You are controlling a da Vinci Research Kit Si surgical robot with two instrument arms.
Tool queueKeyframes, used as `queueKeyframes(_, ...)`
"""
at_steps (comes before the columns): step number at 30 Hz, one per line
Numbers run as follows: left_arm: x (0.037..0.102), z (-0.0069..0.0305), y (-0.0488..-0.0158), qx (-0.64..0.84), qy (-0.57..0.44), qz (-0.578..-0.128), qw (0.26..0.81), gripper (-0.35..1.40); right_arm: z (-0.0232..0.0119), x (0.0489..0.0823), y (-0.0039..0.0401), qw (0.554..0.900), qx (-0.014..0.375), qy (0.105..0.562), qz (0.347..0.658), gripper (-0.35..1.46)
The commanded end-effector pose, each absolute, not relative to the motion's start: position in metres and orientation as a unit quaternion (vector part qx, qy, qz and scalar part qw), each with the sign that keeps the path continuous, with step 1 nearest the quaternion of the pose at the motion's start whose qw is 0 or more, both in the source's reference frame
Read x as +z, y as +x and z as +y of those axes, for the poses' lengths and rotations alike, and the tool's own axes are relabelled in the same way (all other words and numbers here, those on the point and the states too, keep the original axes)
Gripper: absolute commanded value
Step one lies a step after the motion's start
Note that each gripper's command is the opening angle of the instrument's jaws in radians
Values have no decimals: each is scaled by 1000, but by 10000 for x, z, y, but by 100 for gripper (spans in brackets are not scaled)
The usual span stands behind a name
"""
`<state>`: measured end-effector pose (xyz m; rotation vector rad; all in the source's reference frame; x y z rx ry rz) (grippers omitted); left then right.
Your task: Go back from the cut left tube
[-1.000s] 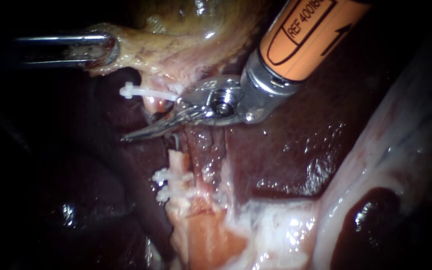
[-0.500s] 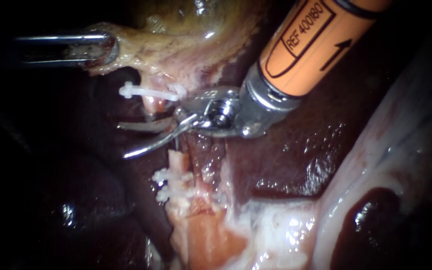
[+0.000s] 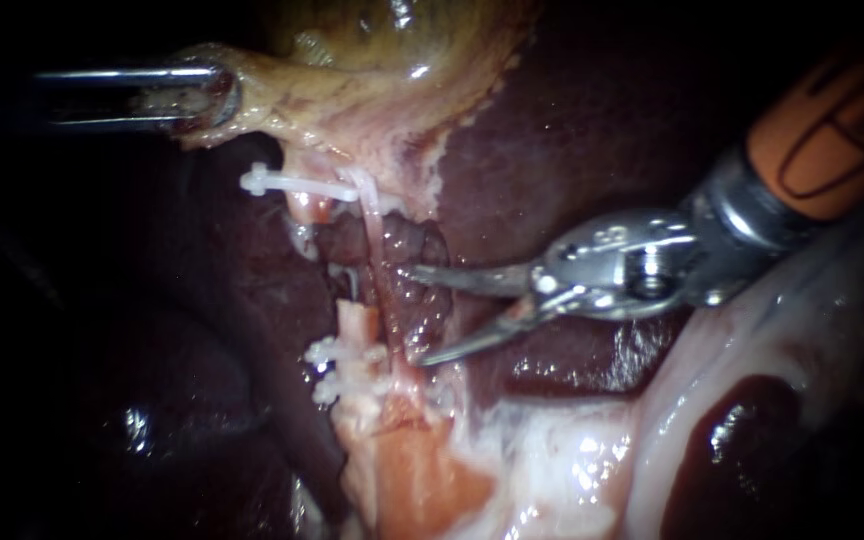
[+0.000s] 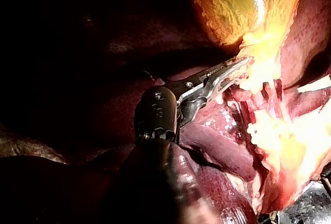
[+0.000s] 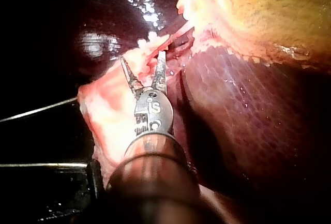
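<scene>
Cut left tube [image 3: 355, 325]: stump standing vertical, cut end upward. Right instrument [image 3: 418, 315]: jaws apart, empty, just beside it. Left instrument [image 3: 214, 97]: clamped on gallbladder [image 3: 372, 60].

Orange shaft w/ blk markings, silver wrist, curved jaws on right instrument [image 3: 413, 314]; left instrument [image 3: 214, 97] thin, silver.

Concealed and cropped parts, endoscope view
Tool tip of left instrument [image 3: 214, 97] buried in gallbladder [image 3: 372, 60] tissue, its shaft lost in darkness; orange shaft of right instrument [image 3: 414, 313] cut by the view's edge; gallbladder top cropped; liver [image 3: 572, 140] margins unlit.
</scene>
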<state>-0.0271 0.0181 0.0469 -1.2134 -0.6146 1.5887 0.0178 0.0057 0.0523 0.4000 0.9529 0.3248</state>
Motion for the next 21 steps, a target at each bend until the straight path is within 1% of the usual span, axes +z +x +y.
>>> queueKeyframes(1,469,181,-271,657,-502,-254,501,-35,57,521,168,860,157,179,450,145)
queueKeyframes(5,470,182,-271,657,-502,-253,502,-35,57,515,146,865,161,168,444,145)
queueKeyframes(8,471,182,-272,657,-502,-253,502,-35,57,512,137,868,164,160,441,145)
queueKeyframes(14,474,183,-276,657,-502,-252,503,-35,60,509,127,870,167,153,437,145)
queueKeyframes(21,494,182,-292,658,-503,-246,503,-35,60,509,125,870,167,153,437,143)
